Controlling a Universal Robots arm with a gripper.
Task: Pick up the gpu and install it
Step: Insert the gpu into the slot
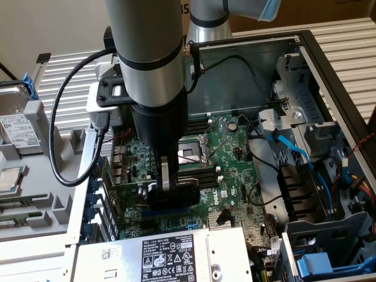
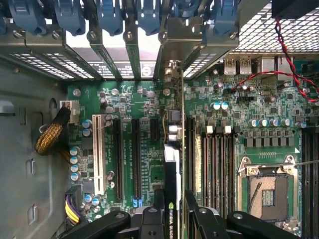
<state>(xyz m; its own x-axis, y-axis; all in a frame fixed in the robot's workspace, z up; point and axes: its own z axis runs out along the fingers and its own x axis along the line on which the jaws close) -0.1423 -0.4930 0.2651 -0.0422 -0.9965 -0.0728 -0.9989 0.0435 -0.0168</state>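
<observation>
End effector (image 2: pixel 174 201) clamped on gpu (image 2: pixel 172 169): thin card edge-on, black cooler, upright at motherboard (image 2: pixel 124 102) slots.

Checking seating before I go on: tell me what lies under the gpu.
The motherboard, with black slots beside the card's line. The gpu, held edge-on in the jaws, covers whatever slot lies directly beneath it.

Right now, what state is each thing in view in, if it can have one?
gpu: gripped, standing on edge over the motherboard; whether seated, cannot tell.
tool: shut on the gpu.
computer case: side panel off, inside exposed.
processor socket: uncovered, no cooler on it.
black expansion slots: empty.
</observation>
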